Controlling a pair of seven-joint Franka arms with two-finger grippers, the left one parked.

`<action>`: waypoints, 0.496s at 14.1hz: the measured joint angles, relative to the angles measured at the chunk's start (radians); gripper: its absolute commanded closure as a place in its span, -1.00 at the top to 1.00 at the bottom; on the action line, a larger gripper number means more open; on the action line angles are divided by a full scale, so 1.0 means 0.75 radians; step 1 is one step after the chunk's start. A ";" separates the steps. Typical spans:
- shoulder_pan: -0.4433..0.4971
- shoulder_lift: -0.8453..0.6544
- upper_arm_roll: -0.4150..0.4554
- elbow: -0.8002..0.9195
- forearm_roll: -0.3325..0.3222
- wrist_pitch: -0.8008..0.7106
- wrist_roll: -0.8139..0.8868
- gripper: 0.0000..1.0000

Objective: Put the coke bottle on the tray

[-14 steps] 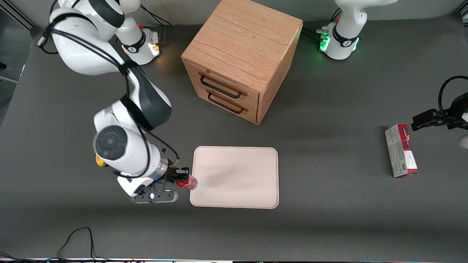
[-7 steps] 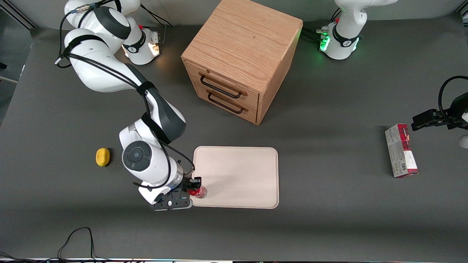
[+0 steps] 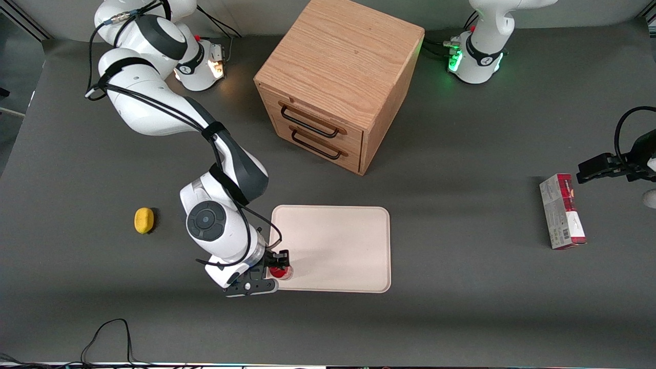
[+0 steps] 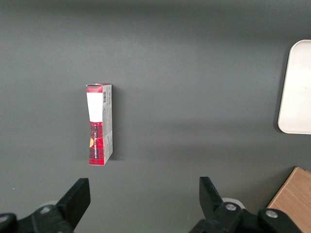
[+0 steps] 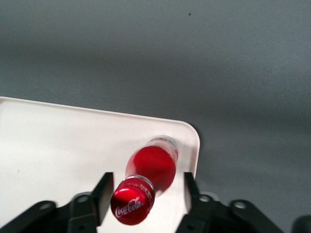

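The coke bottle [image 3: 280, 272] stands upright on the cream tray [image 3: 338, 246], in the tray's corner nearest the front camera at the working arm's end. In the right wrist view its red cap and body [image 5: 146, 179] sit between my gripper's fingers [image 5: 103, 193], close to the tray's rounded corner [image 5: 58, 145]. My gripper [image 3: 278, 262] is right above the bottle, and its midpoint [image 5: 146, 188] lies over the bottle. The jaws stand apart, wider than the bottle, with a gap on one side. The tray's edge also shows in the left wrist view [image 4: 297, 87].
A wooden drawer cabinet [image 3: 338, 82] stands farther from the front camera than the tray. A small yellow object [image 3: 144, 220] lies toward the working arm's end. A red-and-grey carton [image 3: 562, 211] lies toward the parked arm's end and shows in the left wrist view [image 4: 99, 124].
My gripper has carried the bottle from beside the tray's edge to over the tray's near corner. The arm has swung toward the tray, uncovering the yellow object.
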 measured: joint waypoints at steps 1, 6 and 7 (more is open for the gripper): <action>0.000 0.000 0.000 0.000 -0.002 0.006 0.000 1.00; -0.002 -0.048 0.000 0.003 -0.028 -0.026 -0.002 1.00; -0.003 -0.078 0.000 -0.002 -0.028 -0.066 -0.004 1.00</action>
